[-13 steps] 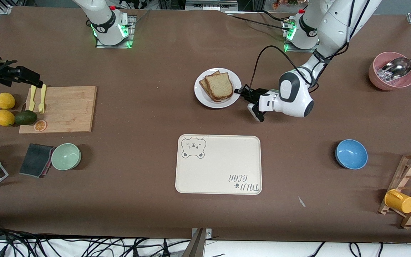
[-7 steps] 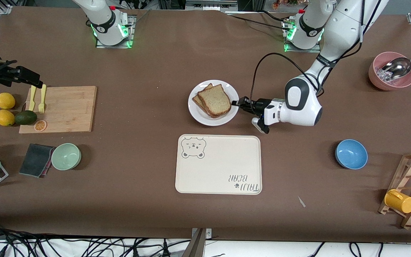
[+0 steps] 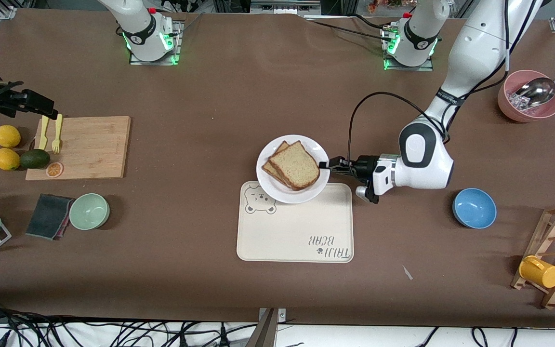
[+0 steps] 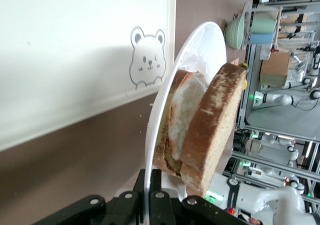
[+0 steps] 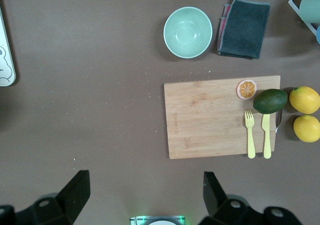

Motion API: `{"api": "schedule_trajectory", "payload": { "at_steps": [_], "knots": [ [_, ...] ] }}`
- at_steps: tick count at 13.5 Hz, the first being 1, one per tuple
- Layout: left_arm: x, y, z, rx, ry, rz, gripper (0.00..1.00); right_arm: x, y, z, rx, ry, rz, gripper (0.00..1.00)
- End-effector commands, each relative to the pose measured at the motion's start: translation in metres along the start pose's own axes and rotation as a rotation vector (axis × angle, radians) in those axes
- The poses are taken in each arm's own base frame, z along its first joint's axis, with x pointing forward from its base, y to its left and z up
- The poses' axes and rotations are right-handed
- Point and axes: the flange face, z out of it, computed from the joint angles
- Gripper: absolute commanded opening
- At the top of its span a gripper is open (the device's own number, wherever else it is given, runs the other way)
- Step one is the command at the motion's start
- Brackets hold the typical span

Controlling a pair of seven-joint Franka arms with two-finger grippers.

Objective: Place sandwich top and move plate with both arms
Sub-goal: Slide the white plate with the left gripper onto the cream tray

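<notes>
The white plate (image 3: pixel 269 158) carries the sandwich: the plain sandwich top (image 3: pixel 298 165) lies on a lower slice. My left gripper (image 3: pixel 326 165) is shut on the plate's rim at the left arm's side. It holds the plate over the cream tray (image 3: pixel 297 231), at the tray's edge farthest from the front camera, beside the bear drawing. In the left wrist view my left gripper (image 4: pixel 150 177) pinches the plate (image 4: pixel 200 45), and something white shows under the sandwich top (image 4: pixel 212 120). My right gripper (image 5: pixel 146 185) is open and empty, high over the table beside the cutting board, at the left edge of the front view.
A cutting board (image 3: pixel 85 147) with a fork, a knife, lemons and an avocado lies toward the right arm's end, with a green bowl (image 3: pixel 89 211) and a dark cloth nearer the front camera. A blue bowl (image 3: pixel 474 207), a pink bowl with a scoop (image 3: pixel 528 96) and a mug rack (image 3: pixel 552 255) stand toward the left arm's end.
My left gripper has carried the plate with the sandwich toward the front camera, from the middle of the table to over the tray's edge. The right arm's base has not moved.
</notes>
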Motion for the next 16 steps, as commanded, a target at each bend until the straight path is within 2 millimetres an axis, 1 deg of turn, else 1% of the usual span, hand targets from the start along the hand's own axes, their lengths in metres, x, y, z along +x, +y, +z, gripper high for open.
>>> {"api": "schedule_trajectory", "payload": {
  "at_steps": [1, 2, 3, 4, 5, 6, 8, 10, 11, 12, 14, 16],
  "knots": [
    [0.036, 0.011, -0.006, -0.074, 0.033, -0.057, 0.0, 0.003, -0.002, -0.006, 0.004, 0.019, 0.005, 1.0],
    [0.05, 0.01, -0.011, -0.084, 0.051, -0.075, 0.0, 0.003, -0.001, -0.007, 0.004, 0.019, 0.002, 1.0],
    [0.059, 0.007, -0.015, -0.091, 0.068, -0.08, 0.0, 0.003, 0.0, -0.006, 0.006, 0.016, 0.004, 1.0],
    [0.071, -0.005, -0.025, -0.081, 0.096, -0.103, 0.0, 0.003, 0.001, -0.006, 0.006, 0.016, 0.004, 1.0],
    [0.083, -0.013, -0.03, -0.078, 0.115, -0.11, 0.0, 0.003, 0.0, -0.007, 0.004, 0.018, 0.004, 1.0],
    [0.092, -0.019, -0.029, -0.08, 0.122, -0.113, 0.0, 0.003, 0.0, -0.007, 0.003, 0.018, 0.005, 1.0],
    [0.105, -0.039, -0.036, -0.067, 0.151, -0.119, 0.0, 0.003, 0.0, -0.007, 0.004, 0.019, 0.008, 1.0],
    [0.111, -0.047, -0.029, -0.067, 0.152, -0.119, 0.0, 0.003, 0.001, -0.007, 0.003, 0.021, -0.008, 1.0],
    [0.115, -0.047, -0.03, -0.07, 0.159, -0.114, 0.0, 0.003, -0.001, -0.009, 0.0, 0.024, -0.013, 1.0],
    [0.116, -0.054, -0.023, -0.071, 0.155, -0.119, 0.0, 0.003, 0.0, -0.009, 0.001, 0.024, -0.008, 1.0],
    [0.116, -0.059, -0.012, -0.054, 0.166, -0.121, 0.0, 0.003, 0.003, -0.008, 0.002, 0.022, -0.004, 1.0],
    [0.114, -0.07, -0.006, -0.053, 0.158, -0.134, 0.0, 0.004, 0.004, -0.007, 0.003, 0.022, -0.002, 1.0]
  ]
}}
